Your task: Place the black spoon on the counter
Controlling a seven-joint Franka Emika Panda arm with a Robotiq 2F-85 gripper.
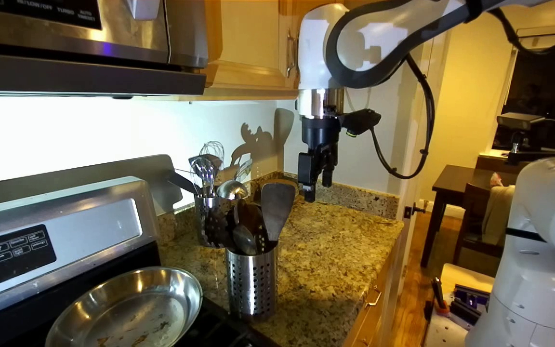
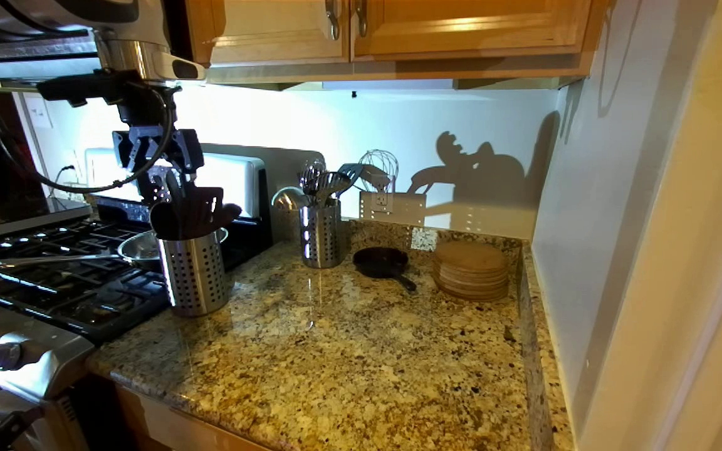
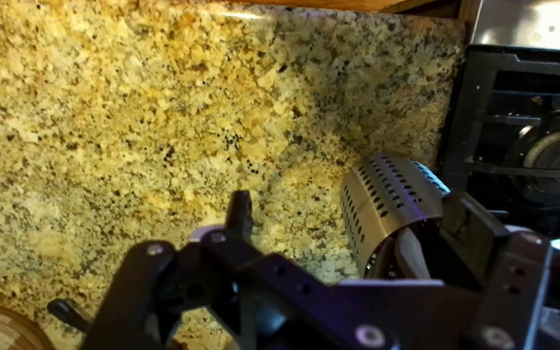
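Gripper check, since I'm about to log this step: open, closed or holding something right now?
Gripper: open, holding nothing; its jaws stand well apart in the wrist view.

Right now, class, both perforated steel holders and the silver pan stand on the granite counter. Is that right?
Not quite: the silver pan sits on the black stovetop, not the granite counter, as both exterior views show. Both steel holders do stand on the counter.
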